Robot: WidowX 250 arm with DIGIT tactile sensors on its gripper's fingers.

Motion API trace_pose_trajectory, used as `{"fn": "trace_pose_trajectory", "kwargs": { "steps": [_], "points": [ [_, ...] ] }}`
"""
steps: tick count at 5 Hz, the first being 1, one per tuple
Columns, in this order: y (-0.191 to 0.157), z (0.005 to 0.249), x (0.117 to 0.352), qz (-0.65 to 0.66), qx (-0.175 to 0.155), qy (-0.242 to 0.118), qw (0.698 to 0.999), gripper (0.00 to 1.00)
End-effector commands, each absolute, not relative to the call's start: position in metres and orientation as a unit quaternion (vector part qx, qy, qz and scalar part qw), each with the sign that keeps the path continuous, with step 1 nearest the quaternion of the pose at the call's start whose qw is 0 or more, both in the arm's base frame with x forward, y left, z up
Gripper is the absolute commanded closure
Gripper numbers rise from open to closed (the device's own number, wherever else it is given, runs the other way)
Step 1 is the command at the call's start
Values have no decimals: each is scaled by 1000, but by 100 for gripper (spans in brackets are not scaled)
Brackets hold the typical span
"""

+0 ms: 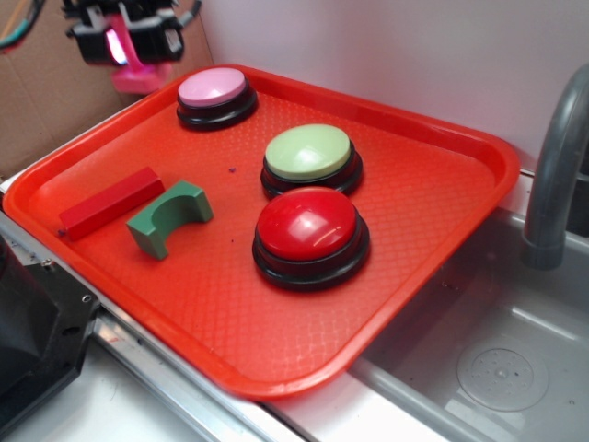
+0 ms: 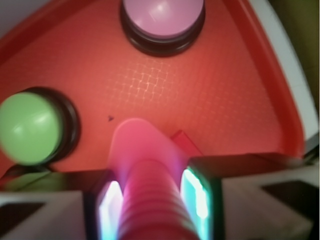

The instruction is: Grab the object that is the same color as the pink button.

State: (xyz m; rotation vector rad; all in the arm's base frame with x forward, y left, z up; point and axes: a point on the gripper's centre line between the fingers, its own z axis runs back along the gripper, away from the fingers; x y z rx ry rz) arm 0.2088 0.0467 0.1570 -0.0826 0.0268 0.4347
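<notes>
My gripper (image 1: 124, 46) is at the far left, raised above the back-left edge of the red tray (image 1: 433, 138). It is shut on the pink toy bolt (image 1: 138, 74), which hangs below the fingers with its flat base downward. In the wrist view the bolt's ridged post (image 2: 150, 195) sits between the two glowing pads, its base (image 2: 137, 137) pointing at the tray, and the gripper (image 2: 154, 200) is closed around it. The pink button (image 1: 215, 92) stands on the tray just right of the gripper; it also shows in the wrist view (image 2: 162, 17).
A light green button (image 1: 310, 155) and a red button (image 1: 308, 230) stand mid-tray. A red rectangular block (image 1: 110, 203) and a green arch block (image 1: 170, 217) lie at the tray's left. A sink basin (image 1: 497, 359) and grey faucet (image 1: 552, 175) are to the right.
</notes>
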Motion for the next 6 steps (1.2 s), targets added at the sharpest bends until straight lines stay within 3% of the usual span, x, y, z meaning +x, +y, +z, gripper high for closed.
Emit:
{"fn": "trace_pose_trajectory", "kwargs": {
  "steps": [1,4,6],
  "points": [
    [23,208,195,139,-47,-6,989,100],
    [7,208,199,50,-38,-4,998,100],
    [13,207,205,34,-32,-47,998,100]
  ]
}}
